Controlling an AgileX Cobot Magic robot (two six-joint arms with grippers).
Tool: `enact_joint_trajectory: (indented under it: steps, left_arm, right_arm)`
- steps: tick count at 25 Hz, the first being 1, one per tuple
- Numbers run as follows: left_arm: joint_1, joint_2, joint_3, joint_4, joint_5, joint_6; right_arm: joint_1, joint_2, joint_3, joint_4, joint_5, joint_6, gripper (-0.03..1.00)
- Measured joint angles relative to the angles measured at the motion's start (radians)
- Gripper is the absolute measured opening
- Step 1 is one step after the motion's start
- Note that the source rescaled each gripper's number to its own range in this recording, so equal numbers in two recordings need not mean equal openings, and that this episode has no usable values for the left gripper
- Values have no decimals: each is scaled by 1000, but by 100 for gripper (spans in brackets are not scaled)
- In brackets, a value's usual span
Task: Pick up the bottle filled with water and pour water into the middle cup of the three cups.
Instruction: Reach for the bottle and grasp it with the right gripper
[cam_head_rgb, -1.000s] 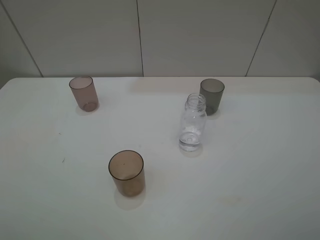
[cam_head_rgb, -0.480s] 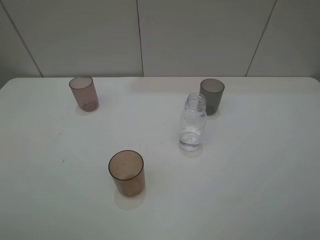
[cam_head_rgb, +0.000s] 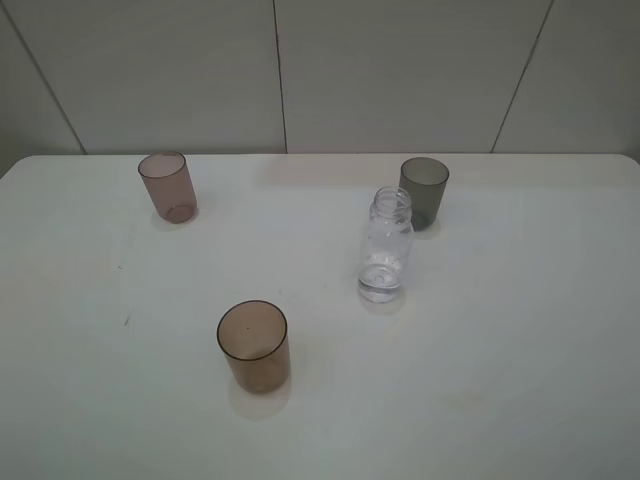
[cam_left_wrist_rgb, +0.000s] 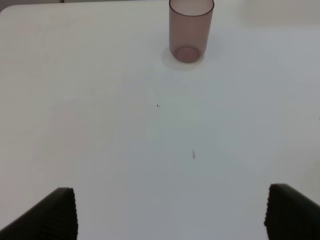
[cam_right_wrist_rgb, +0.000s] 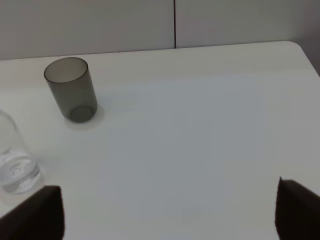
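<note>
**A:** How far along is the pour?

**B:** Not begun, as I judge it. The bottle (cam_head_rgb: 386, 245) stands upright and uncapped on the table (cam_head_rgb: 520, 330). It is near the dark grey cup (cam_head_rgb: 424, 192) but apart from it. Neither of my arms shows in the high view.

**A:** And your grippers?

**B:** Both empty. My left gripper (cam_left_wrist_rgb: 170, 217) has its fingers spread wide over bare table, facing the pinkish-mauve cup (cam_left_wrist_rgb: 191, 31). My right gripper (cam_right_wrist_rgb: 167, 215) is spread wide too, with the bottle at the edge of its wrist view.

**A:** The target?

**B:** The middle cup (cam_head_rgb: 254, 345), the brown one, stands alone towards the front, well apart from the bottle. I see no water in it. Everything is left: reach, grasp, lift, carry, tilt.
</note>
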Motion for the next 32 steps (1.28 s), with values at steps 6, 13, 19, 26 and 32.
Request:
enact_joint_trajectory:
  steps: [6,13,19,26,32]
  left_arm:
    - [0,0,0,0,0,0]
    - [0,0,0,0,0,0]
    - [0,0,0,0,0,0]
    - [0,0,0,0,0,0]
    - [0,0,0,0,0,0]
  right_arm:
    - [0,0,0,0,0,0,100]
    - [0,0,0,0,0,0,100]
    - [0,0,0,0,0,0,100]
    - [0,0,0,23,0,0,100]
    - [1,25,0,88,-5,0,100]
